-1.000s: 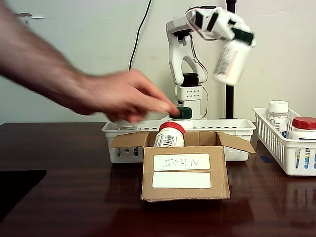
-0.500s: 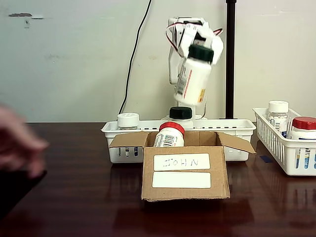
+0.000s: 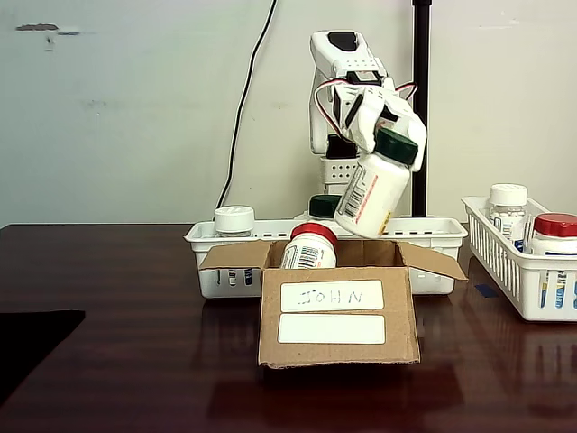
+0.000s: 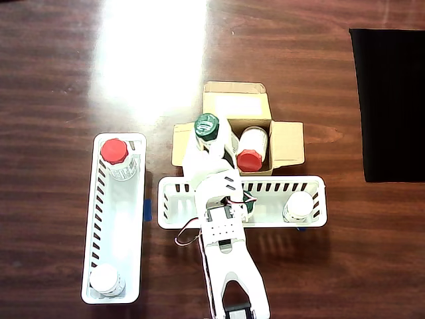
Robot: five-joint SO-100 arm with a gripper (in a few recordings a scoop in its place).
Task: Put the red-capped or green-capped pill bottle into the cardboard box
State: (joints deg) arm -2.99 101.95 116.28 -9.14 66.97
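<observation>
Overhead view has the cardboard box [image 4: 282,143] sitting flaps-open at about 12 o'clock from the arm's base, and one red-capped pill bottle [image 4: 251,149] already leans inside it, cap up and toward the arm. So that much of the job looks done.

The second one is on its way. From the fixed view, the gripper [image 3: 386,135] is clenched around the neck end of a green-capped pill bottle [image 3: 371,191], which hangs tilted, cap up toward 1 o'clock and base down toward 7 o'clock. Its base hovers just above the box's back edge, right of the red-capped bottle [image 3: 309,246], and I can't see it touching the cardboard box [image 3: 338,311] or the other bottle. Looking straight down, the green cap [image 4: 206,125] sits over the box's left side at roughly 9 o'clock from the red-capped one.

What's left, I'd say, is to bring it lower into the free half of the box and let go.

Behind the box, the white slotted basket [image 3: 428,233] holds a white-capped bottle [image 3: 233,220] and a dark-capped one [image 3: 323,207]. At 3 o'clock a second basket [image 3: 509,262] holds another red-capped bottle [image 3: 554,233] and a white-capped one [image 3: 508,206], neither yet moved.
</observation>
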